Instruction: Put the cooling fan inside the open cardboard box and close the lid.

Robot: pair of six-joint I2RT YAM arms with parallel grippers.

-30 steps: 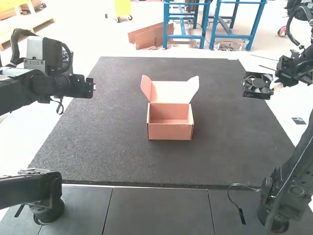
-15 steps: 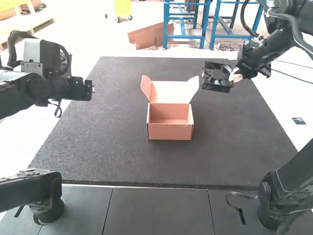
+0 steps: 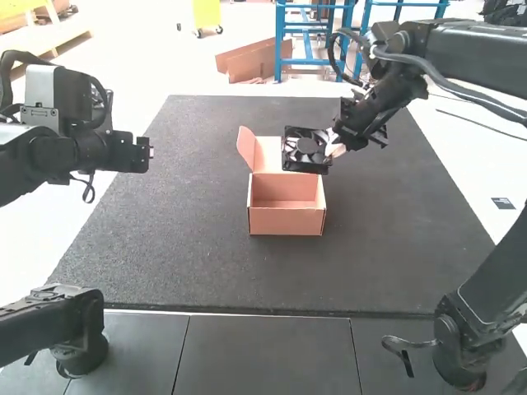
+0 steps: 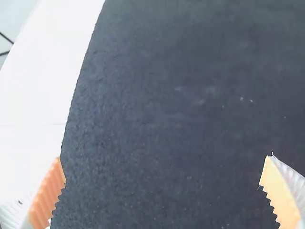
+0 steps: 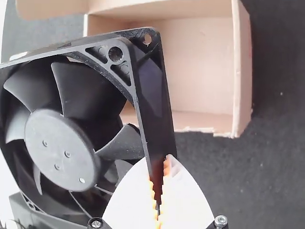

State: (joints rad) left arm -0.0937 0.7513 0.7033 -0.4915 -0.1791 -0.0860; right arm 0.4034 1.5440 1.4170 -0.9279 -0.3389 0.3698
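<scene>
A black square cooling fan (image 3: 306,151) hangs in the air over the back of the open cardboard box (image 3: 286,202), in front of the raised lid (image 3: 280,151). My right gripper (image 3: 336,148) is shut on the fan's frame edge. In the right wrist view the fan (image 5: 81,129) stands on edge between the ribbed fingers (image 5: 159,191), with the box's bare interior (image 5: 200,71) beyond it. My left gripper (image 3: 146,153) hovers over the mat's left side, well away from the box. Its orange pads (image 4: 45,198) stand wide apart with nothing between them.
The box sits in the middle of a black mat (image 3: 181,222) that covers most of the table. White table surface (image 3: 486,189) borders the mat on both sides. The mat's edge (image 4: 78,109) runs below the left gripper.
The right arm has carried the fan from the mat's right edge leftward to above the box. The left gripper has drifted slightly left.
</scene>
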